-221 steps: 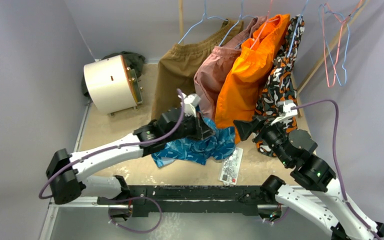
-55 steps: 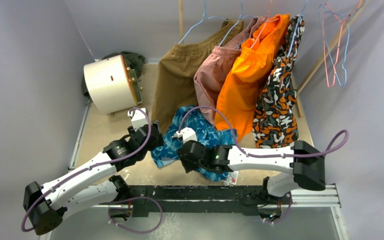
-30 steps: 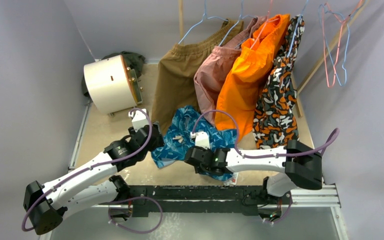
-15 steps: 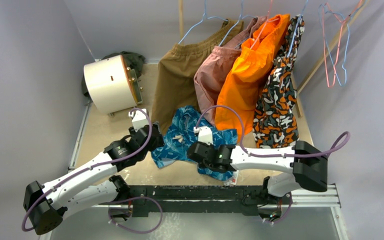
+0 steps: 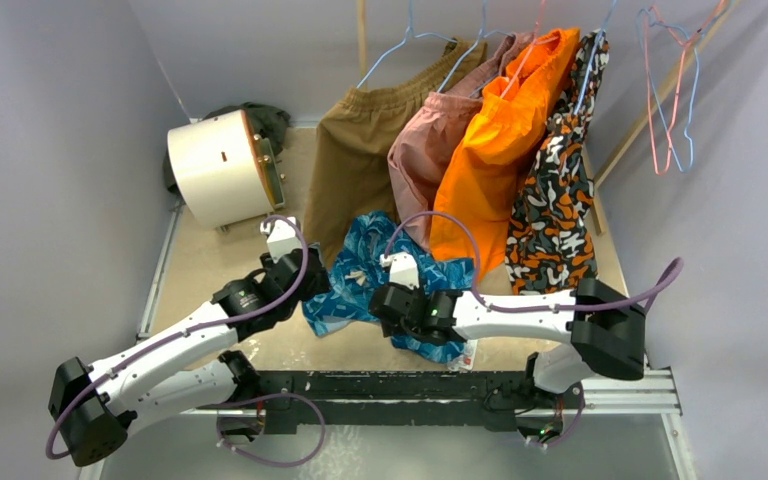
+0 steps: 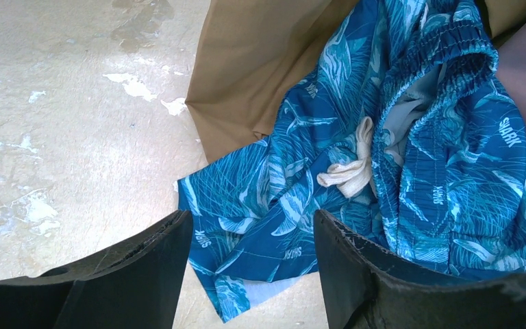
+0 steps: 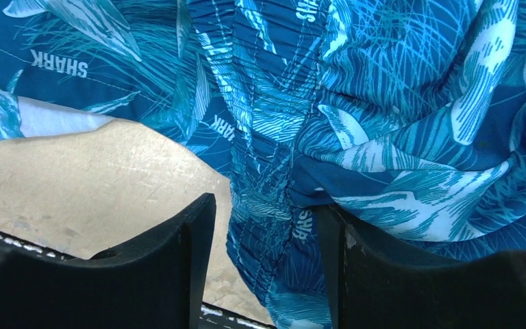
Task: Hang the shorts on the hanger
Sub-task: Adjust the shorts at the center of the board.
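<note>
I'm seeing a scuffed beige table [image 5: 205, 262] boxed in by pale purple walls [image 5: 50, 150]. The shorts [image 5: 360, 255] are crumpled on it. The left gripper [image 6: 250, 274] and right gripper [image 7: 267, 267] are both over them, jaws apart, nothing pinched.

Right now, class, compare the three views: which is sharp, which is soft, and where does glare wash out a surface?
Top external view: evenly lit but soft, so the shorts lose their print detail. Left wrist view: sharp on the drawstring, while the table is washed out by glare. Right wrist view: print crisp, fingers dark and featureless.
</note>
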Available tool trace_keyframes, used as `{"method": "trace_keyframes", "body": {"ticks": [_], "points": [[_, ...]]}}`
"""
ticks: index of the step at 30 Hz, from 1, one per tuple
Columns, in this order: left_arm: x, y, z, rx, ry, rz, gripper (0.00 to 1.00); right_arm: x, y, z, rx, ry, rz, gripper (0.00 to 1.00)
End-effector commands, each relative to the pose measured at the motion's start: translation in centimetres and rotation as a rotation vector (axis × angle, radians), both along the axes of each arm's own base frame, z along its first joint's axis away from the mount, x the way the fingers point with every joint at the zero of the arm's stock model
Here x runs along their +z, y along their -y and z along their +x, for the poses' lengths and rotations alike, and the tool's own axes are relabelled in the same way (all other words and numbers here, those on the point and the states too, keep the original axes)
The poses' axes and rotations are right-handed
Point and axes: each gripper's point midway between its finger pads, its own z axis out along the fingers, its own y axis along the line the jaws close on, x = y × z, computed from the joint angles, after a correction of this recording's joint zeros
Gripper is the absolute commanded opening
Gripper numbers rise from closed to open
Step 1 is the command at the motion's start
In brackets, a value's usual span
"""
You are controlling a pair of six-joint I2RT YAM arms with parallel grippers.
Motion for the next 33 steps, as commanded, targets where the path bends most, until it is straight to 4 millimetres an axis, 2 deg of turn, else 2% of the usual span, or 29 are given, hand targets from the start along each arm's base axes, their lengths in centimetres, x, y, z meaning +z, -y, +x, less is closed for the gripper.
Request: {"method": "trace_keyframes", "body": {"ticks": [1, 7, 8, 12, 14, 17, 20, 22, 25, 29, 33], "points": [[0.9, 0.1, 0.5, 0.022, 0.032, -0.037, 0.64, 1.6, 0.2, 1.3, -0.058, 0.065, 0.019, 0.58], [1.0, -0.2, 0.5, 0.028, 0.036, -0.022, 0.64, 7.8, -0.3, 1.7, -0.016, 0.134, 0.11, 0.59], [1.1, -0.3, 0.5, 0.03, 0.039, -0.021, 0.64, 9.5, -1.4, 1.8, 0.02, 0.146, 0.149, 0.58], [1.2, -0.4, 0.7, 0.042, 0.049, -0.021, 0.64, 11.0, -3.4, 1.2, 0.123, 0.15, 0.189, 0.57], [1.3, -0.5, 0.8, 0.046, 0.053, -0.02, 0.64, 10.8, -4.1, 0.9, 0.164, 0.144, 0.199, 0.57], [1.4, -0.5, 0.8, 0.05, 0.051, -0.017, 0.64, 9.4, -5.1, 0.4, 0.192, 0.111, 0.215, 0.56], [1.2, -0.7, 0.7, 0.054, 0.047, -0.014, 0.64, 6.7, -5.3, -0.2, 0.187, 0.054, 0.191, 0.56], [1.1, -0.7, 0.6, 0.058, 0.045, -0.016, 0.64, 4.4, -4.8, -0.9, 0.183, 0.002, 0.157, 0.56], [1.1, -0.8, 0.6, 0.06, 0.044, -0.018, 0.64, 2.6, -3.0, -0.5, 0.104, 0.007, 0.104, 0.56], [1.0, -0.9, 0.5, 0.064, 0.045, -0.017, 0.64, 1.4, -0.1, 0.2, -0.002, 0.016, 0.053, 0.57], [0.9, -0.9, 0.5, 0.064, 0.043, -0.016, 0.64, 0.3, 0.8, 0.1, -0.019, -0.015, 0.062, 0.57]]}}
